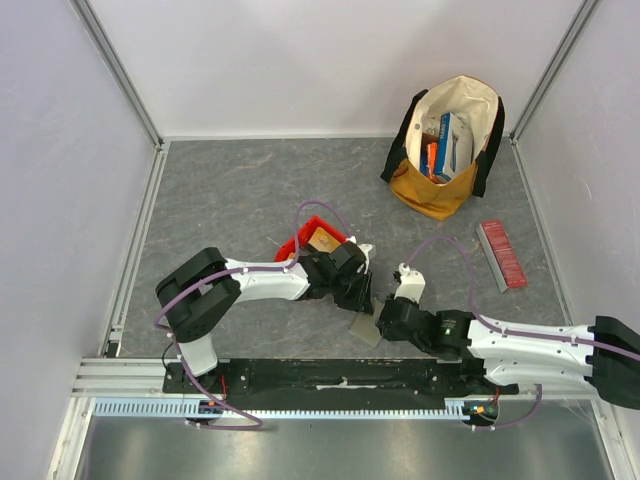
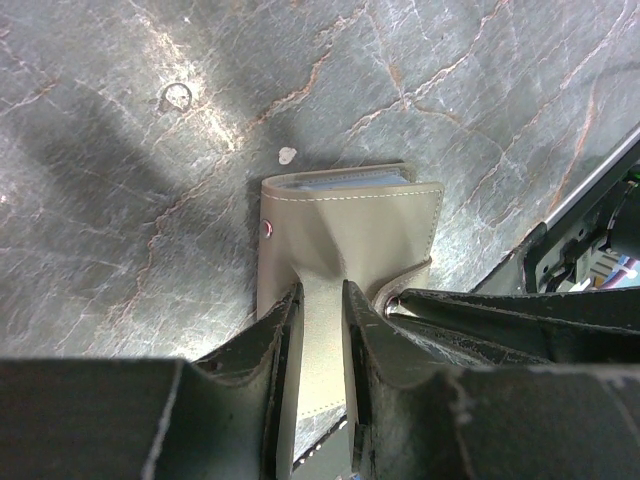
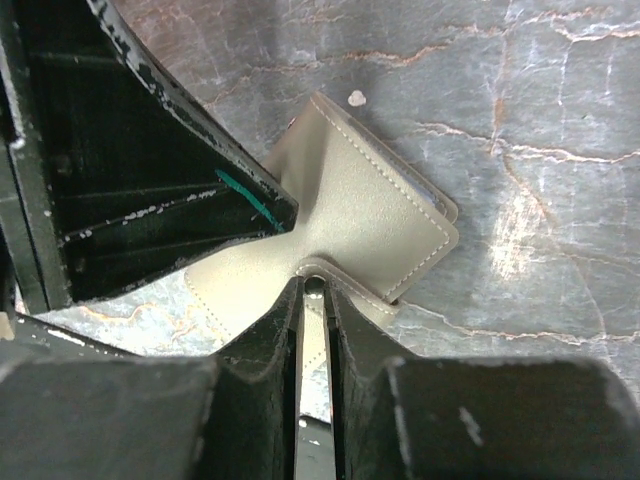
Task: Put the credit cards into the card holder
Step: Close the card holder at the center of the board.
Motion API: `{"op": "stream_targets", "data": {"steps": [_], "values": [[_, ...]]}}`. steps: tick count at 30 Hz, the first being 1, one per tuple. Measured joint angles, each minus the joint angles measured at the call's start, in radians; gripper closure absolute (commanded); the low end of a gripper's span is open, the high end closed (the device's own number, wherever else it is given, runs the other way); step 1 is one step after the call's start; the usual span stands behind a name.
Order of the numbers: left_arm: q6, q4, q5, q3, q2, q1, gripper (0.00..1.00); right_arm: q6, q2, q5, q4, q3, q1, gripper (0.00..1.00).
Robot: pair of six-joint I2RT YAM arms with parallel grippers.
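The card holder [image 1: 365,327] is a grey-olive wallet lying folded on the table between both arms. In the left wrist view the card holder [image 2: 350,215] creases toward my left gripper [image 2: 320,300], which is part open around its cover flap. Pale blue edges of credit cards [image 2: 340,180] peek out of its far side. From the right wrist, the card holder [image 3: 370,205] has its snap tab between the fingers of my right gripper [image 3: 313,292], whose jaws stand slightly apart around it. A tan card [image 1: 322,238] lies in the red bin [image 1: 297,246].
A tan and white bag [image 1: 447,150] holding colourful boxes stands at the back right. A long red ribbed box [image 1: 501,256] lies at the right. A white crumb [image 2: 287,154] sits beside the wallet. Aluminium rails run along the table's sides.
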Motion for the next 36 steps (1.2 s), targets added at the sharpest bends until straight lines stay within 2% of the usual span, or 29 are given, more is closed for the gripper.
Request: {"op": "stream_targets", "data": {"steps": [9,16,22,28,36], "values": [[0.000,0.002,0.000,0.000,0.000,0.000,0.72,0.006,0.018,-0.053,-0.026,0.012,0.002,0.83],[0.000,0.004,-0.002,-0.002,0.000,0.001,0.74,0.006,0.037,-0.055,-0.035,0.028,-0.008,0.79],[0.000,0.018,-0.002,-0.010,0.000,0.001,0.74,-0.002,0.031,-0.093,-0.037,0.031,-0.064,0.78],[0.000,0.029,0.003,-0.016,0.000,0.005,0.75,-0.020,0.034,-0.131,-0.036,0.034,-0.098,0.83],[0.001,0.033,0.010,-0.019,0.000,0.008,0.76,-0.032,0.052,-0.179,-0.036,0.043,-0.146,0.84]]}}
